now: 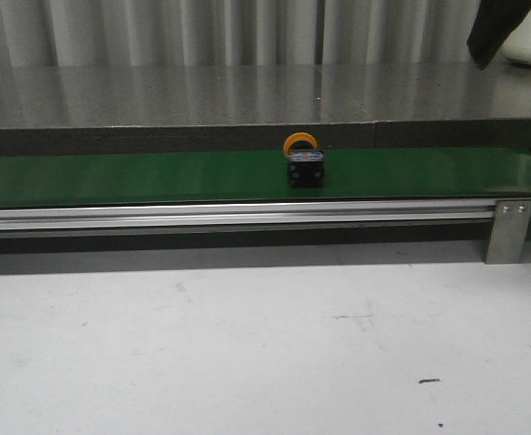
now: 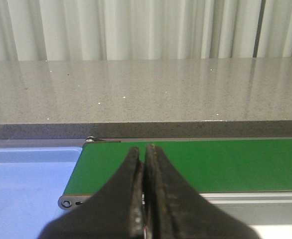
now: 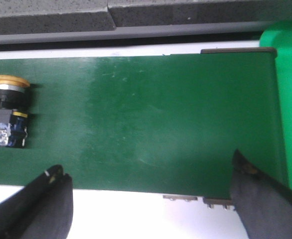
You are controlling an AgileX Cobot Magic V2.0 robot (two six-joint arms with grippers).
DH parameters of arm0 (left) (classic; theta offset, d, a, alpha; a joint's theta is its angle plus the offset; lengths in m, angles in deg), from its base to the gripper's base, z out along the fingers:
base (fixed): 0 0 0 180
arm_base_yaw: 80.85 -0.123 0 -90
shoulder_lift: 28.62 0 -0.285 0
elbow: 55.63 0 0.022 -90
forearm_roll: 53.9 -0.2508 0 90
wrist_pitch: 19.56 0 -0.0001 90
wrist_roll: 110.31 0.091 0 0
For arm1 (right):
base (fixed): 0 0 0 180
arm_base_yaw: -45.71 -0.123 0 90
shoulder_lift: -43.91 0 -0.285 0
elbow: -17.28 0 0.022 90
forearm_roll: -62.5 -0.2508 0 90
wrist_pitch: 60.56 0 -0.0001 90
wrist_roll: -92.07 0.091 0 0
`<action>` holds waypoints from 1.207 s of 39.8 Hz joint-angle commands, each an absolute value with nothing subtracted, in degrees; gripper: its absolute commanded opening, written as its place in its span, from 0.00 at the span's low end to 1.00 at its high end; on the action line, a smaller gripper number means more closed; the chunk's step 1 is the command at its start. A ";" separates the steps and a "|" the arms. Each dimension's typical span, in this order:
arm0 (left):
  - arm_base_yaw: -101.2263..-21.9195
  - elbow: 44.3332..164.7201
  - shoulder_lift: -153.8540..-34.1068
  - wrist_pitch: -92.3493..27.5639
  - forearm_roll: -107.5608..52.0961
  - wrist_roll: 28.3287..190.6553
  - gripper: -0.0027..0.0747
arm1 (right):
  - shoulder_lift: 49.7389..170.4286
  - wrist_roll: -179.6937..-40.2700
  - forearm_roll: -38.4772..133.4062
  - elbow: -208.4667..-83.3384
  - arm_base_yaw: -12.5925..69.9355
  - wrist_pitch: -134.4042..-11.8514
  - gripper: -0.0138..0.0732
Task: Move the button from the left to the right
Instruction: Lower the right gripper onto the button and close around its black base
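- I see the small push-button with the round orange-yellow cap and black boxy body (image 1: 304,161) lying on its side on the long green conveyor belt (image 1: 157,177).
- My right gripper (image 3: 148,191) is spread wide, empty, over the belt's edge; the button (image 3: 7,112) lies off beyond one finger.
- My left gripper (image 2: 145,164) is pressed closed on nothing, above the belt's end beside a pale blue tray (image 2: 26,184).

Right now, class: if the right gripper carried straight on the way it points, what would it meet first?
Probably the bare green belt between its open jaws; the button lies off to one side, outside that line. Depth is unclear.
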State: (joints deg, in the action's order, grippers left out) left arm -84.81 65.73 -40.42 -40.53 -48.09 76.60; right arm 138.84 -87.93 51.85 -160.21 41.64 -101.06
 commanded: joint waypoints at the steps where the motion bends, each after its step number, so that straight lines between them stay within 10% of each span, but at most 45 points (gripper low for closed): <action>1: -84.66 67.13 -41.05 -35.75 -47.50 76.67 0.01 | 140.13 -87.93 50.58 -164.94 41.12 -99.53 0.91; 48: -84.66 67.13 -41.05 -35.75 -47.50 76.67 0.01 | 159.16 -87.93 49.10 -179.68 34.80 -104.97 0.91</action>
State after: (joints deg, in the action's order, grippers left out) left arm -84.81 65.73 -40.42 -40.51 -48.09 76.60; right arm 161.08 -87.93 49.82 -177.48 34.60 -106.41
